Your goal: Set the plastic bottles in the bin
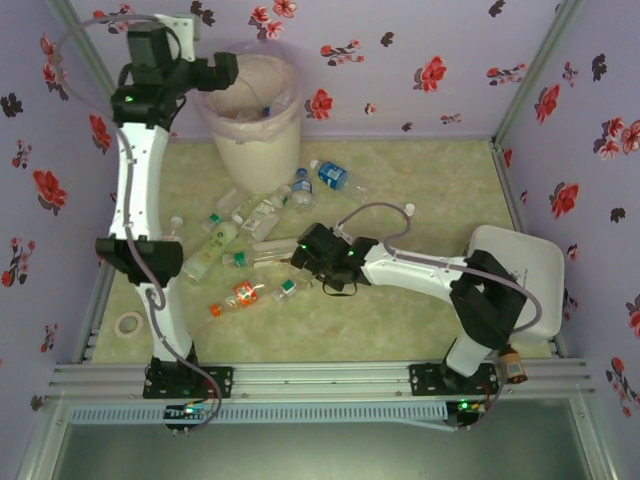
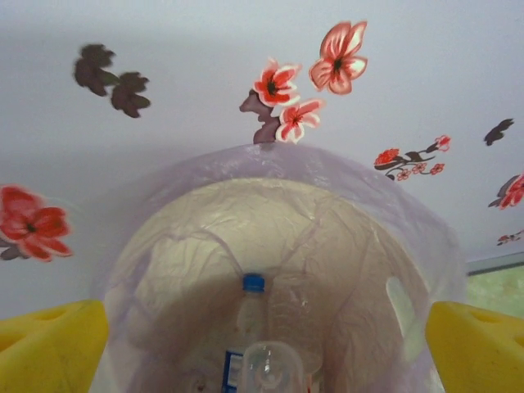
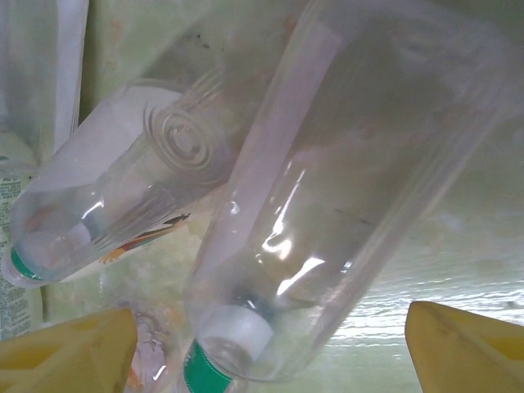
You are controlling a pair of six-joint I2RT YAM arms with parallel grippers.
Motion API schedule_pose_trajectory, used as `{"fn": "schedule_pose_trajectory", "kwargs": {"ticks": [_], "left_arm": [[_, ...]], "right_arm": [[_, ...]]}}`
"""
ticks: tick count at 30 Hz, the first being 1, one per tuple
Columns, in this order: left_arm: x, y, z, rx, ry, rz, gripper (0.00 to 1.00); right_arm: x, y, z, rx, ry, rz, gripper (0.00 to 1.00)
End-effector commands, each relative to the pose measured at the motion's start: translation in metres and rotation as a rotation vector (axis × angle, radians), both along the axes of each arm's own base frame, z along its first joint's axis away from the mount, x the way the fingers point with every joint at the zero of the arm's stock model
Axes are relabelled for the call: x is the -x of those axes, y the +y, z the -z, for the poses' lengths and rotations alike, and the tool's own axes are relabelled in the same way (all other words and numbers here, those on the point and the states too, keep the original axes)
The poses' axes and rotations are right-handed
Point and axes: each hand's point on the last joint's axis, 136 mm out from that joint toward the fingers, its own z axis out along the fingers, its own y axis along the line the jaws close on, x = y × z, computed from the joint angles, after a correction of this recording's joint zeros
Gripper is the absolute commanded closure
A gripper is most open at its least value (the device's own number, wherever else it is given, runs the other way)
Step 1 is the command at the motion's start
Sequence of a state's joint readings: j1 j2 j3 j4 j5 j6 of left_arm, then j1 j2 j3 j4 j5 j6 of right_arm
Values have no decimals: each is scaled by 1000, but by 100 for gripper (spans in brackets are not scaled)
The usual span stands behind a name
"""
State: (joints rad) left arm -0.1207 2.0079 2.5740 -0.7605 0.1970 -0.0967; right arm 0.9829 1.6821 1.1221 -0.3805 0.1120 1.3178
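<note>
**Left arm empty over the bin, right arm set around a clear bottle**

At the upper left of the top view, the tall round cream-white bin (image 1: 250, 150), lined with a pinkish translucent bag, is overhung by the left gripper (image 1: 225, 70). In the left wrist view its yellow fingers (image 2: 49, 348) are seen spread wide at the lower corners, with nothing held. A blue-capped clear bottle (image 2: 252, 319) is seen inside the liner.

Below the bin, towards the centre, small clear plastic bottles (image 1: 215, 243) are scattered on the pale green table (image 1: 430, 200). Among them are a blue-labelled one (image 1: 331, 177) and an orange-labelled one (image 1: 241, 293).

Just right of that cluster the right gripper (image 1: 300, 260) is held low. In its wrist view the jaws are shown apart. A clear bottle with a green-banded white cap (image 3: 327, 188) lies between them and is not yet pinched.

That bottle is judged light, thin-walled and slick, and likely to buckle or squirt out under a hard squeeze. A gentle hold across the mid-body, or nearer the stiffer neck, is advised.
</note>
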Motion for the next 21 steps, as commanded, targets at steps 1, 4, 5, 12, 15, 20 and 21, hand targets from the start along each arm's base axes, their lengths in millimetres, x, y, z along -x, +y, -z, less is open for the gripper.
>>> {"fn": "schedule_pose_trajectory", "kwargs": {"ticks": [1, 4, 5, 12, 15, 20, 21], "left_arm": [[27, -6, 7, -10, 54, 61, 0], [38, -6, 15, -15, 80, 70, 0], [40, -5, 18, -15, 89, 69, 0], [57, -4, 31, 11, 127, 70, 0], [68, -4, 37, 28, 143, 69, 0], [86, -8, 30, 90, 130, 90, 0], [90, -8, 30, 97, 127, 87, 0]], "right_arm": [[1, 0, 11, 55, 28, 62, 14], [3, 4, 24, 59, 53, 84, 15], [3, 5, 27, 56, 57, 89, 15], [2, -9, 44, 136, 54, 128, 23], [0, -20, 41, 188, 42, 129, 30], [-1, -43, 23, 267, -16, 81, 50], [-1, -48, 18, 291, -35, 59, 51]]}}
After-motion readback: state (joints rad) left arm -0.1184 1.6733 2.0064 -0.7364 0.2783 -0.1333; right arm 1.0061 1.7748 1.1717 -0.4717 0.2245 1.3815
